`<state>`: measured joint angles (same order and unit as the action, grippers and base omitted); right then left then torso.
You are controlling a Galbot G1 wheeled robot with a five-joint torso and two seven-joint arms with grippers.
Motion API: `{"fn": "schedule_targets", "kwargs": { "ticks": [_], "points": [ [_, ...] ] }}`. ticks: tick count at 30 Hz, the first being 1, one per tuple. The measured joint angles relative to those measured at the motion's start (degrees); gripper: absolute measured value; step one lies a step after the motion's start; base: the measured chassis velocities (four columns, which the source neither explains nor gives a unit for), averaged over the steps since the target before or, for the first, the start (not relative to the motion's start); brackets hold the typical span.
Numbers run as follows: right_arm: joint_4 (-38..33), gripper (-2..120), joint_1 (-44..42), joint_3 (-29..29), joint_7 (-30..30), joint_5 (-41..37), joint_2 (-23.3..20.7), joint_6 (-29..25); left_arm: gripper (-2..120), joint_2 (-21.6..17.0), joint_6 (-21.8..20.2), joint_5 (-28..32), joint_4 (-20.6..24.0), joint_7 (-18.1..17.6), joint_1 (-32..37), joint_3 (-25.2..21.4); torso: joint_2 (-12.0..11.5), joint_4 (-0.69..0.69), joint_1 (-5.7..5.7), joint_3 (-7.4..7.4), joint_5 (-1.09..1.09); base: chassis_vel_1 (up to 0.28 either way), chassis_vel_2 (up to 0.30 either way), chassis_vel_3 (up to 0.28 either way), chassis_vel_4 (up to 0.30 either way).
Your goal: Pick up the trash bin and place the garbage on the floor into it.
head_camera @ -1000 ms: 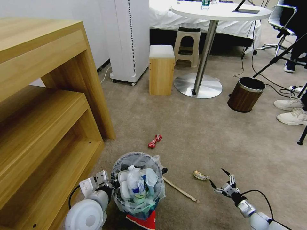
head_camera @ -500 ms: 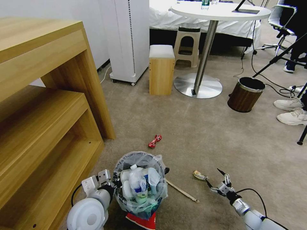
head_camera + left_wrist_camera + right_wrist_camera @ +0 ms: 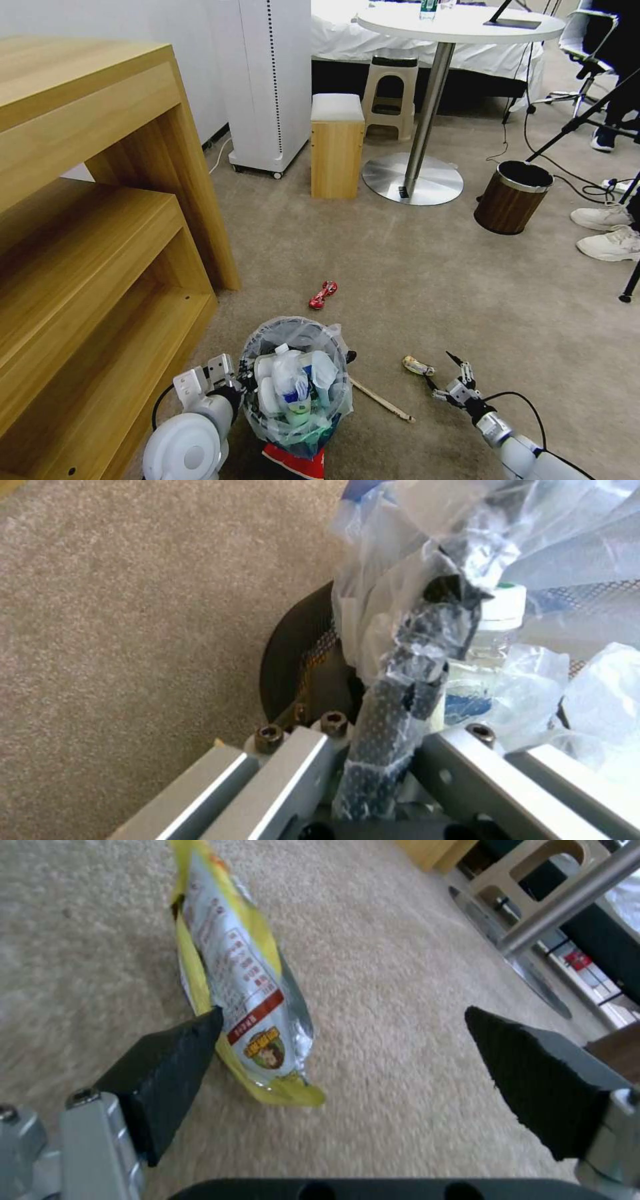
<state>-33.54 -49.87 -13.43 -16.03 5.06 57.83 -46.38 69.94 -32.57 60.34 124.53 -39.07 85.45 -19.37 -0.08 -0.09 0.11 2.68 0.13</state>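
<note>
So the trash bin [image 3: 295,387] sat at the bottom centre of the head view, already stuffed pretty full: crushed bottles, a cup and tissue were piled up inside the clear liner. The left gripper [image 3: 230,385] was on the bin's left rim, and in the left wrist view its fingers were pinched tight on the wire rim and bag [image 3: 400,700], so the "pick up the bin" part looked done (or at least firmly in hand).

What was left on the beige floor [image 3: 427,280], as far as I could see: a red wrapper [image 3: 323,294] just above the bin in the frame, a wooden stick [image 3: 380,400] lying right of the bin, a yellow-and-silver snack wrapper [image 3: 418,365] further right, and something red [image 3: 293,461] poking out under the bin at the bottom edge.

The right gripper [image 3: 443,377] was low over the carpet at the lower right, fingers spread wide. In the right wrist view the snack wrapper [image 3: 243,990] lay against one fingertip [image 3: 180,1055], nothing gripped yet.

My guess is most of it was done, with a handful of pieces to go.
</note>
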Motion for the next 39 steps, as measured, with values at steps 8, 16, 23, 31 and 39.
{"fn": "schedule_targets", "kwargs": {
  "ticks": [8, 16, 23, 31, 39],
  "points": [
    [0.59, 85, 0.72, -0.59, -0.27, 0.45, 1.18, 0.0, 0, 0.49, 0.4, -0.45, 0.55, 0.45, 0.4, -0.17, 0.0, -0.01, 0.0, 0.0, 0.0, 0.0, 0.0, 0.0, 0.0],
    [0.24, 59, 0.18, -0.54, -0.38, 0.82, 1.17, 0.0, 0, 0.73, 0.62, -0.5, 0.99, 0.59, 0.33, -0.13, 0.0, -0.02, 0.0, 0.0, 0.0, 0.0, 0.0, 0.0, 0.0],
    [0.4, 36, 0.21, -0.46, -0.34, 1.04, 0.92, 0.0, 0, 0.86, 0.73, -0.5, 1.1, 0.7, 0.3, -0.15, 0.0, -0.01, 0.0, 0.0, 0.0, 0.0, 0.0, 0.0, 0.0],
    [0.67, 6, 0.09, -0.38, -0.48, 1.46, 1.08, 0.0, 0, 1.08, 0.87, -0.59, 0.71, 0.93, 0.2, -0.1, 0.0, -0.02, 0.0, 0.0, 0.0, 0.0, 0.0, 0.0, 0.0],
    [0.57, 0, 0.04, -0.34, -0.58, 1.71, 1.16, 0.0, 0, 0.93, 0.99, -0.73, 0.48, 1.19, 0.34, -0.16, 0.0, -0.02, 0.0, 0.0, -0.01, 0.0, 0.0, 0.0, 0.0]
  ]
}}
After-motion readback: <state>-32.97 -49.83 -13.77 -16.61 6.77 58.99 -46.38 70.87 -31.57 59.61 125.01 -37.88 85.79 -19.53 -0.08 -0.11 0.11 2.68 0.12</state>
